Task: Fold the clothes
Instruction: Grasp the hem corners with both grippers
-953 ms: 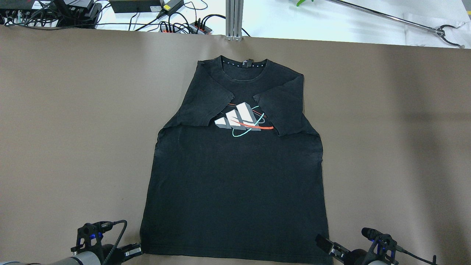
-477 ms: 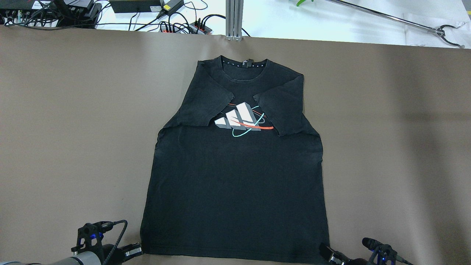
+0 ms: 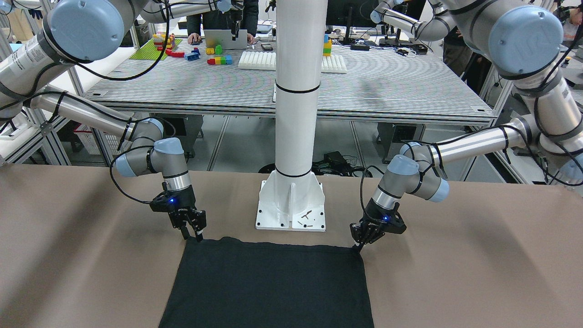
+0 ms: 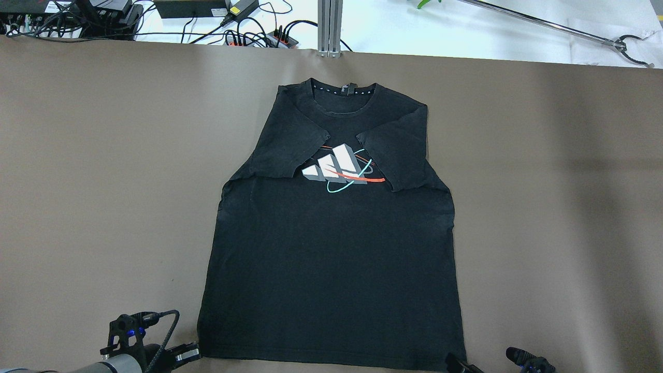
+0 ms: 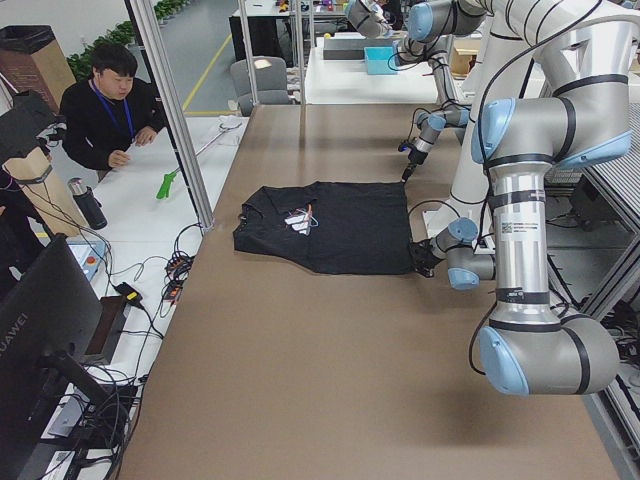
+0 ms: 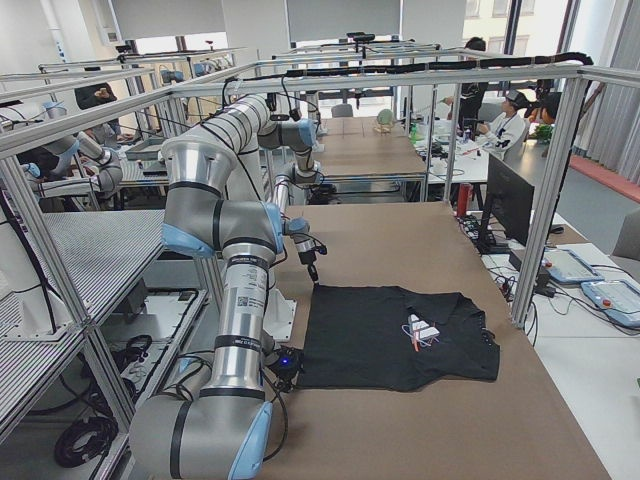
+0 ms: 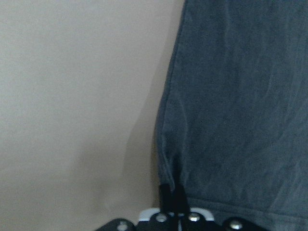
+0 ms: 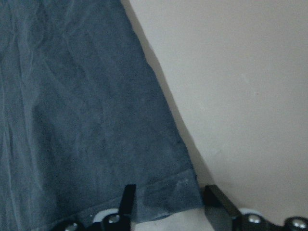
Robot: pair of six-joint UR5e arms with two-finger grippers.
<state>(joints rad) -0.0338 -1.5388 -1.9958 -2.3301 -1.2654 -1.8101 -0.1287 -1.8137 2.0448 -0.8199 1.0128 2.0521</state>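
A black T-shirt with a white, red and teal chest logo lies flat on the brown table, both sleeves folded in and the collar at the far side. My left gripper is at the near left hem corner. In the left wrist view its fingers are shut together on the hem edge. My right gripper is open, with its fingers on either side of the near right hem corner. In the front view the left gripper and the right gripper touch the two corners of the hem.
The white pillar's base stands just behind the hem, between the arms. Cables and power strips, a metal post and a long grabber tool lie beyond the table's far edge. A person sits there.
My right gripper has slid toward the robot's side, nearly out of the overhead view's bottom edge. The left gripper and the T-shirt have not moved.
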